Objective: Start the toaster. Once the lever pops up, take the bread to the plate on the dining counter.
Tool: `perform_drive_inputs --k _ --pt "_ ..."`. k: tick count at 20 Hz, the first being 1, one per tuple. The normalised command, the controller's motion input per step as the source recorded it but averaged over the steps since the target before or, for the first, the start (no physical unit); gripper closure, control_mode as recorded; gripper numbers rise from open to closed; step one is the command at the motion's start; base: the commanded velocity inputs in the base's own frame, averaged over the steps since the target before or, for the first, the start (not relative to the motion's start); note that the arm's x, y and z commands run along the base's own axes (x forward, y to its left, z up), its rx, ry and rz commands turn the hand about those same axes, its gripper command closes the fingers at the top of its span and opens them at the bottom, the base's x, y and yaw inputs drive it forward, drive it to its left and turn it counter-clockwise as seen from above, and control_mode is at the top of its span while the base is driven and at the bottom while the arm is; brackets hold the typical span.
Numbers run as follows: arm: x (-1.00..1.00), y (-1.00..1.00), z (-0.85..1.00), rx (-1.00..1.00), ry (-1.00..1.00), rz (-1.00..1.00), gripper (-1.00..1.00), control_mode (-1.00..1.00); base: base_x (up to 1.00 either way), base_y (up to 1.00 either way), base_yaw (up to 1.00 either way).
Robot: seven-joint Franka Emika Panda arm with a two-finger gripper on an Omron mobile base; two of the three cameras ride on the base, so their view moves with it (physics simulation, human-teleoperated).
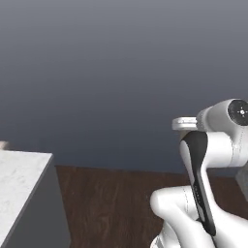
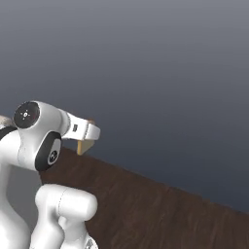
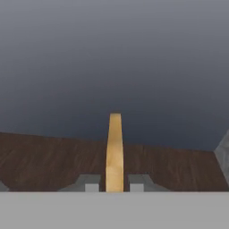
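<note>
Grey-blue wall [image 1: 121,63] takes up the upper part of both base views and the hand view. Below it, dark brown wood floor [image 2: 160,214] runs across the lower part of each view.

White marble tabletop [image 1: 17,179] with faint grey veining sits at lower left of the left base view, on a grey base; one corner of the slab is visible.

White arm [image 1: 213,140] rises at lower right of the left base view and lower left of the right base view, elbow bent, wrist reaching forward over the floor.

Gripper [image 3: 114,184]: jaws nearly closed, one finger on each flat face of the bread [image 3: 115,152]. Slice is clamped edge-on to the hand camera, standing upright between the two fingers, tan crust facing the lens. In the right base view the tan slice [image 2: 84,145] pokes out just below the white hand, held in the air above the floor, clear of the tabletop.
</note>
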Motion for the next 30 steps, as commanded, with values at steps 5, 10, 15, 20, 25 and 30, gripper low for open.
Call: perform_drive_inputs --k 5,10,15,20,25,30 --pt "0.00 0.00 0.00 0.00 0.00 0.00 1.00 1.00 1.00 0.21 0.27" --pt "0.00 0.00 0.00 0.00 0.00 0.00 1.00 1.00 1.00 0.06 0.47" --pt "0.00 0.00 0.00 0.00 0.00 0.00 1.00 1.00 1.00 -0.15 0.65" --pt "0.00 0.00 0.00 0.00 0.00 0.00 1.00 1.00 1.00 -0.48 0.73" --pt "0.00 0.00 0.00 0.00 0.00 0.00 1.00 1.00 1.00 -0.35 0.76" --pt "0.00 0.00 0.00 0.00 0.00 0.00 1.00 1.00 1.00 -0.21 0.70"
